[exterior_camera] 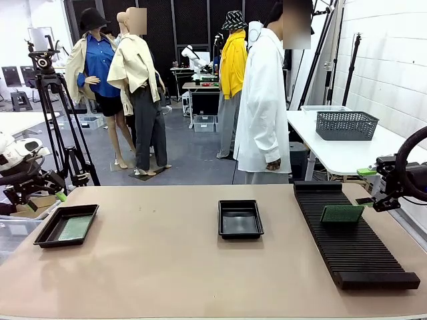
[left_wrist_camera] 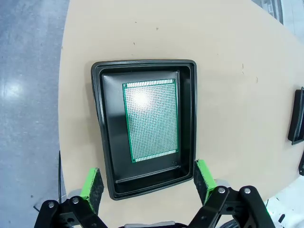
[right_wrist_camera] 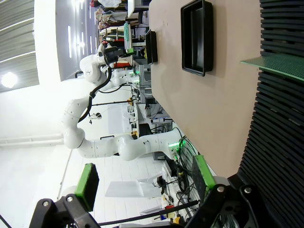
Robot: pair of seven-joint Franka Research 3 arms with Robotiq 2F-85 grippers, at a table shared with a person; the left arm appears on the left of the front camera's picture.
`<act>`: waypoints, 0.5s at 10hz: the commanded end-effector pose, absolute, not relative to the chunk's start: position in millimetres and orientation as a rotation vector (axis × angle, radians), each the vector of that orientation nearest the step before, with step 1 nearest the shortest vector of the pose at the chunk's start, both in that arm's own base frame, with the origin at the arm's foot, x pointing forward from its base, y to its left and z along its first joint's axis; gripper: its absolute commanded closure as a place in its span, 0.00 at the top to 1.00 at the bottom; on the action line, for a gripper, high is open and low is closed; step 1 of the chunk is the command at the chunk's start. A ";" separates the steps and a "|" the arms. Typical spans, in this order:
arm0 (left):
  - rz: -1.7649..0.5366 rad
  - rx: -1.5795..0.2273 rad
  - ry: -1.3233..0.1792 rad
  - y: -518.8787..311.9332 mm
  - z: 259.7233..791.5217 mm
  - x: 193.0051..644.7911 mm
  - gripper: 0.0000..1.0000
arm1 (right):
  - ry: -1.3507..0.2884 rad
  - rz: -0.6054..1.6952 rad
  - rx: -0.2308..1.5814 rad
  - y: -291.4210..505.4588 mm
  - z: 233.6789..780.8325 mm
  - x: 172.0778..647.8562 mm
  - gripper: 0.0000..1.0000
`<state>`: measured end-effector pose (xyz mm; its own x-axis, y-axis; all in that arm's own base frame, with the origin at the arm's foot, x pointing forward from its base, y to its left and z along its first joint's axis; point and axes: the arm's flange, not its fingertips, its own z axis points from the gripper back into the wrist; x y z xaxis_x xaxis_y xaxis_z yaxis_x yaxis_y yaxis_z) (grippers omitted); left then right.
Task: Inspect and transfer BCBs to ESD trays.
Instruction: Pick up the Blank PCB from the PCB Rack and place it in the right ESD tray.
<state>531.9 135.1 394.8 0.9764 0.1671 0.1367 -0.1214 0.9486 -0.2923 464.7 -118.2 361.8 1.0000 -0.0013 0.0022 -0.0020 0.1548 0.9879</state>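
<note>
A small flat green perforated circuit board (left_wrist_camera: 151, 121) lies flat on the floor of a shallow glossy black rectangular plastic tray (left_wrist_camera: 187, 118) near the robot's left edge of the tan table (exterior_camera: 153, 267), with black floor showing all round it. In the left wrist view the left gripper (left_wrist_camera: 148, 181) looks down on this tray. Its jaws are spread wide and hold nothing, and one green pad is seen past each corner of the tray's nearer short end. A second identical black tray (exterior_camera: 240, 219) sits near the middle of the table, well apart from the first, its glossy floor bare. Toward the robot's right, a long black ribbed slotted rack (exterior_camera: 353, 247) runs from the near edge to the far edge. A second green circuit board (exterior_camera: 342, 213) stands in its ribs in the farther half. The right wrist view shows this board standing upright, its lower edge down in the ribs. The right gripper (right_wrist_camera: 146, 179) is beside the rack's outer side, apart from the board, its jaws likewise wide and holding nothing. A person in a long white coat (exterior_camera: 261, 107) stands behind the far edge.
</note>
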 end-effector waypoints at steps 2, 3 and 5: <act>0.149 -0.286 -0.163 136.3 395.6 532.4 1.00 | 0.002 0.008 1.410 -117.7 364.0 462.5 1.00; 0.149 -0.286 -0.163 136.3 395.6 532.4 1.00 | 0.002 0.008 1.410 -117.7 364.0 462.5 1.00; 0.125 -0.334 -0.146 136.2 395.3 536.1 1.00 | -0.003 0.001 1.415 -118.2 361.8 464.7 1.00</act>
